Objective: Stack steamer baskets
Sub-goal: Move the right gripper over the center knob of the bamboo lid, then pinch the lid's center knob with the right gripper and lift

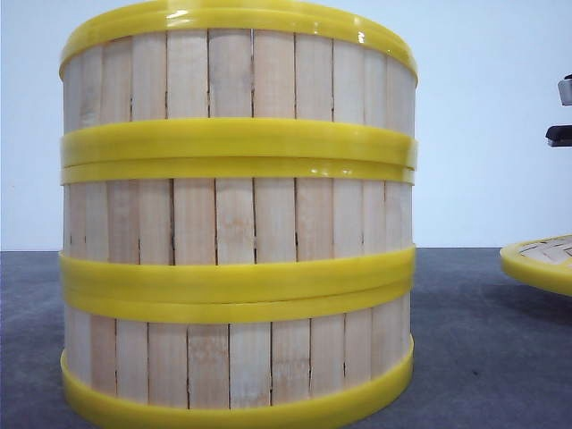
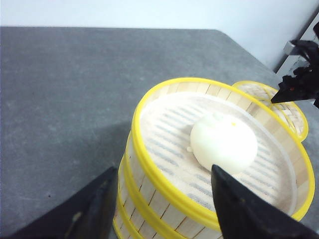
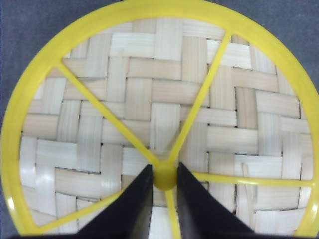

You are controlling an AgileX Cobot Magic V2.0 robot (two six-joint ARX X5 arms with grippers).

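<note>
Three steamer baskets stand stacked in one column close to the front camera: the bottom basket (image 1: 237, 362), the middle basket (image 1: 237, 219) and the top basket (image 1: 237, 85). The top basket (image 2: 172, 196) holds a white bun (image 2: 223, 142) on a liner. My left gripper (image 2: 162, 172) is open, one finger outside the stack's wall and the other over the basket's inside, holding nothing. A woven lid (image 3: 149, 99) with a yellow rim and spokes lies right of the stack. My right gripper (image 3: 164, 172) is shut on the lid's yellow centre knob (image 3: 164, 178).
The lid (image 1: 541, 259) shows at the front view's right edge, low over the dark grey table (image 1: 465, 357); whether it touches the table I cannot tell. In the left wrist view the lid (image 2: 291, 112) sits just behind the stack under the right arm (image 2: 299, 84).
</note>
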